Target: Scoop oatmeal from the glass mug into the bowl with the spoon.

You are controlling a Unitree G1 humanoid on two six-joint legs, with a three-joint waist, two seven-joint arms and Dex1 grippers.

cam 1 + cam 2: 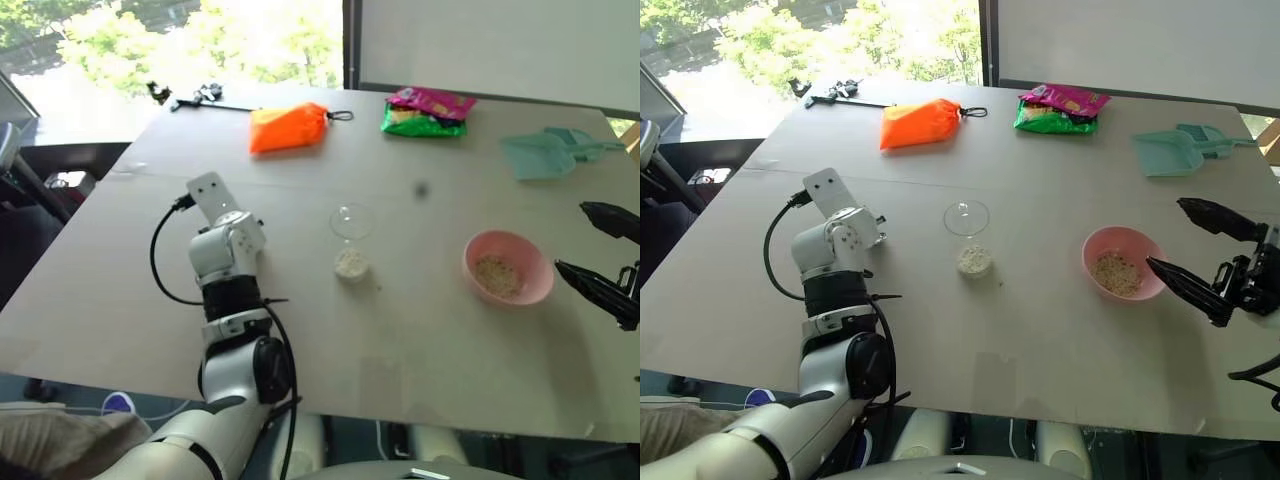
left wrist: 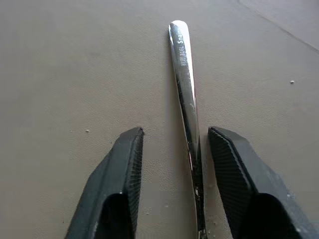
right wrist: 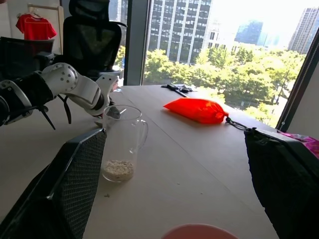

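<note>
Left of frame, the left gripper (image 2: 172, 149) straddles the spoon (image 2: 185, 94) lying on the table (image 1: 420, 330), jaws parted, not pinching; centre, the glass mug (image 1: 351, 240) holds oatmeal (image 1: 351, 263); right, the bowl (image 1: 508, 267); far right, the right gripper (image 1: 1195, 250) gapes wide.

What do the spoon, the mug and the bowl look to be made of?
Spoon: polished metal, mirror-bright with stamped lettering on the handle. Mug: clear glass, oatmeal visible through the wall. Bowl: smooth pink, probably plastic or glazed ceramic.

spoon (image 2: 185, 84): polished metal | glass mug (image 1: 969, 236): clear glass | bowl (image 1: 1123, 262): smooth pink | table (image 1: 1040, 330): matt
</note>
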